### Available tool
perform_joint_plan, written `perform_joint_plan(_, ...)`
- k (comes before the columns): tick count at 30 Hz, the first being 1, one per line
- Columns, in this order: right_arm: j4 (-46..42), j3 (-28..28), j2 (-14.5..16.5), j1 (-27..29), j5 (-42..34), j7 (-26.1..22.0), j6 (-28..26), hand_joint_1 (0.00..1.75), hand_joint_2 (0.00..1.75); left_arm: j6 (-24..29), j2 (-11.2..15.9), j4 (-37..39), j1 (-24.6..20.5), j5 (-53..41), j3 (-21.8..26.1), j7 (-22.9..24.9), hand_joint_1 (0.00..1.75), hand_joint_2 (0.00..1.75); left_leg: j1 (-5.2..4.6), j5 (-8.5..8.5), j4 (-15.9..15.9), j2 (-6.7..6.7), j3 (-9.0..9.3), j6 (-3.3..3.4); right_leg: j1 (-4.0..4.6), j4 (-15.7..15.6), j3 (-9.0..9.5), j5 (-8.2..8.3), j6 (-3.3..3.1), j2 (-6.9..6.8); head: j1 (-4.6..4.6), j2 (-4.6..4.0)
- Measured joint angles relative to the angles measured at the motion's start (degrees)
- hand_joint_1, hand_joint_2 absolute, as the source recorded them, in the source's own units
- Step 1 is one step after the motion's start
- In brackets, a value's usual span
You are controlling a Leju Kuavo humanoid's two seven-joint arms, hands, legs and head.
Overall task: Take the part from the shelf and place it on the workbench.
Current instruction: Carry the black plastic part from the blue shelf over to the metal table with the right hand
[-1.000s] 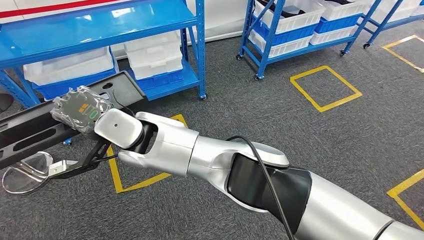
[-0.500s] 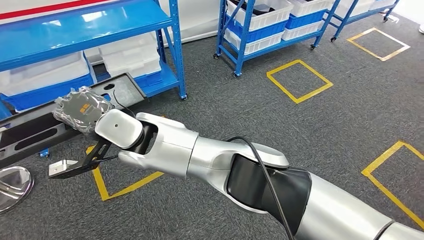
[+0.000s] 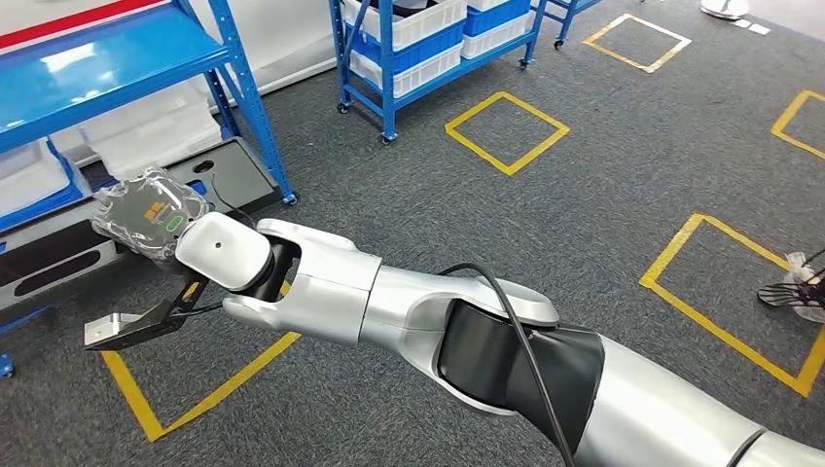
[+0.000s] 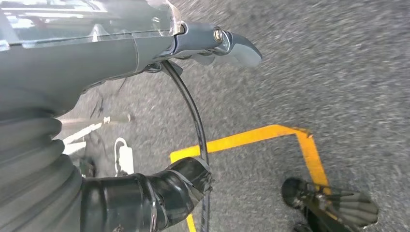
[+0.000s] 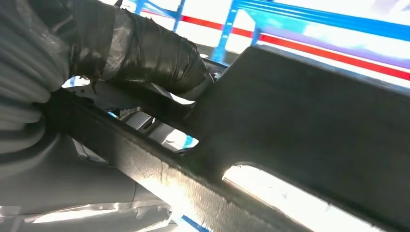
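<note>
The part is a long black panel (image 3: 238, 175) with cutouts, held level above the grey carpet in front of the blue shelf (image 3: 97, 58). My right arm reaches across to the left, and my right hand (image 3: 151, 214), wrapped in clear plastic, grips the panel from above. In the right wrist view the black-taped thumb (image 5: 140, 48) of the right hand (image 5: 96, 58) presses on the panel (image 5: 300, 111) beside a cutout. In the left wrist view my left hand (image 4: 145, 58) hangs over the carpet with fingers (image 4: 232, 43) apart and nothing in it.
White bins fill the blue shelf's lower levels (image 3: 146, 122). A second blue rack on wheels (image 3: 409, 44) stands further back. Yellow tape squares (image 3: 506, 131) mark the carpet. A small dark object (image 3: 793, 292) lies at the right edge, and one like it (image 4: 333, 205) shows near my left hand.
The whole picture has slid left, so the camera has turned right, away from the shelf. My right hand and the black panel keep their place in the frame.
</note>
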Motion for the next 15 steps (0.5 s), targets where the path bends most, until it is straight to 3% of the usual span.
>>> perform_joint_plan(1,-0.01,0.00,0.15,-0.05,0.01,0.04,-0.01,1.75,1.75,0.01,0.00,-0.01,0.01,-0.16,0.01,-0.04,0.00,1.75,0.07,0.91,-3.10,-1.19,1.40,0.12,0.02,0.40,-0.27,-0.09,0.13,0.78,0.01,0.00)
perform_joint_plan(3,-0.01,-0.01,0.34,-0.11,0.01,0.09,-0.01,1.75,1.75,0.05,0.01,-0.06,0.00,-0.52,0.01,-0.19,0.00,1.75,0.01,0.93,-5.65,-2.59,2.52,0.30,-0.16,0.77,-0.98,0.04,0.68,2.14,0.00,0.01)
perform_joint_plan(5,-0.01,-0.02,0.32,-0.10,0.02,0.07,-0.02,1.75,1.75,0.08,-0.02,-0.10,-0.13,-0.76,-0.01,-0.38,0.00,1.75,0.03,1.17,-6.21,-1.40,2.77,0.64,-0.26,0.78,-1.47,0.33,1.35,2.77,-0.02,0.01)
perform_joint_plan(7,-0.01,-0.02,0.26,-0.18,0.03,0.07,-0.03,1.75,1.75,0.10,-0.07,-0.10,-0.24,-0.87,-0.02,-0.51,0.00,1.75,0.33,1.48,-6.75,0.10,3.08,1.22,0.05,2.61,-2.39,-0.89,2.01,0.04,0.01,0.01)
perform_joint_plan(9,-0.02,-0.02,0.28,-0.28,0.03,0.09,-0.03,1.75,1.75,0.13,-0.10,-0.10,-0.13,-1.12,-0.02,-0.60,0.00,1.75,0.40,1.51,-6.98,1.64,3.30,1.62,-0.14,8.60,-5.26,-4.09,2.63,-3.47,0.03,0.01)
perform_joint_plan(11,-0.01,-0.02,0.28,-0.25,0.06,0.11,-0.03,1.75,1.75,0.22,-0.08,-0.10,-0.07,-1.36,-0.02,-0.66,0.00,1.75,0.39,1.37,-6.97,3.22,3.37,1.66,-0.82,15.09,-8.63,-6.39,3.09,-4.36,0.01,0.00)
perform_joint_plan(12,0.00,-0.02,0.27,-0.22,0.10,0.14,-0.02,1.75,1.75,0.26,-0.08,-0.10,-0.10,-1.44,-0.02,-0.70,0.00,1.75,0.41,1.26,-6.97,4.01,3.45,1.61,-1.09,16.09,-9.22,-6.15,3.26,-4.50,0.01,0.00)
perform_joint_plan(13,0.01,-0.02,0.27,-0.21,0.14,0.17,-0.02,1.75,1.75,0.30,-0.08,-0.09,-0.13,-1.49,-0.02,-0.76,0.00,1.75,0.43,1.13,-6.96,4.77,3.60,1.52,-1.30,14.80,-8.63,-4.87,3.35,-4.70,0.01,0.00)
perform_joint_plan(14,0.01,-0.02,0.27,-0.25,0.18,0.20,-0.02,1.75,1.75,0.31,-0.08,-0.09,-0.17,-1.53,-0.02,-0.81,0.00,1.75,0.45,0.94,-6.96,5.50,3.84,1.41,-1.38,11.47,-6.92,-2.87,3.31,-5.23,0.02,0.00)
perform_joint_plan(15,0.00,-0.03,0.27,-0.34,0.20,0.22,-0.02,1.75,1.75,0.31,-0.08,-0.08,-0.21,-1.57,-0.02,-0.86,0.00,1.75,0.44,0.74,-6.98,6.16,4.12,1.23,-1.24,7.34,-4.78,-1.19,3.16,-6.62,0.01,0.00)
